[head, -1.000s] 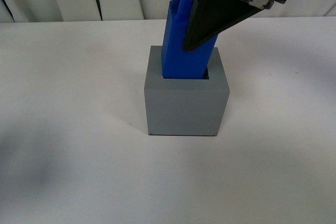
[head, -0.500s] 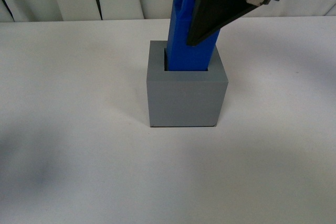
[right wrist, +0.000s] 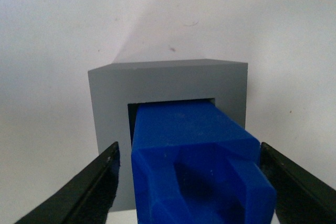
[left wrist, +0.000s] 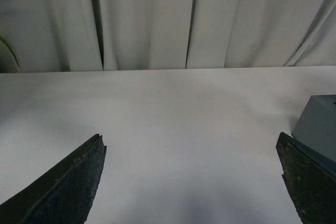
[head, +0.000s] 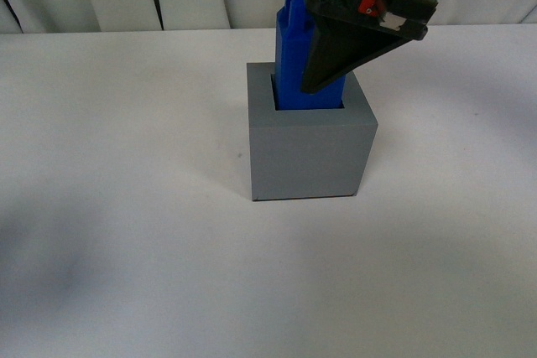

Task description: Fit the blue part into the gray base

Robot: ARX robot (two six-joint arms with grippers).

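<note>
2 fingers (right wrist: 100, 182) of the right gripper (right wrist: 188, 146) flanked the blue part (head: 292, 48) near its looped top, 1 on each side. A sliver of background showed between 1 finger and the blue face, while the other lay close against it. I could not tell whether they were clamped or merely beside it. A hold up by the handle made sense: it kept the fingers clear of the rim so the lower end could go down unhindered. In the front view the gripper reached in from 1 o'clock.

The blue part stood upright with its lower end inside the square recess of the gray base (head: 310, 157), and a good length showed above the rim. A thin dark gap ran along its 9 o'clock side, so the fit looked loose. Whether it sat on the bottom was hidden. Nothing else showed in the recess.

The base rested on the white worktop (head: 126, 224), slightly toward 12 o'clock of the view's middle. The left gripper (left wrist: 190, 137) hung with its 2 fingers wide apart and nothing between them. A corner of the base lay just beside 1 finger, with pale curtain (left wrist: 147, 19) beyond.
</note>
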